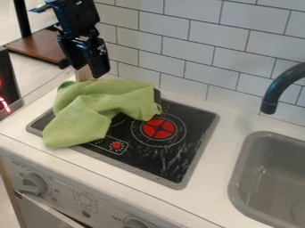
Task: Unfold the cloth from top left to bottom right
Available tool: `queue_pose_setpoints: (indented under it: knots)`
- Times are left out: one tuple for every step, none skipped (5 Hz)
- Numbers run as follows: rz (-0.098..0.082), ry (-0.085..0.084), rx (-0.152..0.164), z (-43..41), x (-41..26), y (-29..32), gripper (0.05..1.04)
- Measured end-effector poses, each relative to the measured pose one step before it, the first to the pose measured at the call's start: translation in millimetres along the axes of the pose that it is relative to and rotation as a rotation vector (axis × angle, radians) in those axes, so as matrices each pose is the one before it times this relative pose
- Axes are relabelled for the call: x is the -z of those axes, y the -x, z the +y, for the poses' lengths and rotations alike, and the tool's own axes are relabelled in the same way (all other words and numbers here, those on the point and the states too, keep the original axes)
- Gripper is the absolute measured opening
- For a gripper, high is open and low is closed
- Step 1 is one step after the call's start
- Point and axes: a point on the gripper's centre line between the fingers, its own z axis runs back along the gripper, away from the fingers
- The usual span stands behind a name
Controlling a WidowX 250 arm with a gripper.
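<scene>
Cloth of crumpled green fabric [86, 113] sprawls below the black end effector [90, 72], long axis slanting lower-left to upper-right; whether the grip is wide or narrow, I can't tell.

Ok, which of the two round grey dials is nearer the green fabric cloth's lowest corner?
The left-hand grey dial: it sits below that corner of the cloth, while the other dial is farther right, at the picture's bottom edge.
</scene>
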Motion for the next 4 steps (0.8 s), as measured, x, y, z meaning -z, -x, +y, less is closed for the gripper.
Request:
queue_pose_setpoints:
  knots:
    - [0.0223, 0.0227, -0.0086, -1.39, 8.85, 3.51, 0.999]
    - [0.0117, 0.0026, -0.0189, 1.29, 0.69, 2.5, 0.999]
    - [-0.0058, -0.0091, -0.0577, 17.22, -3.26, 5.41, 0.999]
    - [0.0255, -0.02, -0.0445, 13.87, 4.1, 2.72, 0.999]
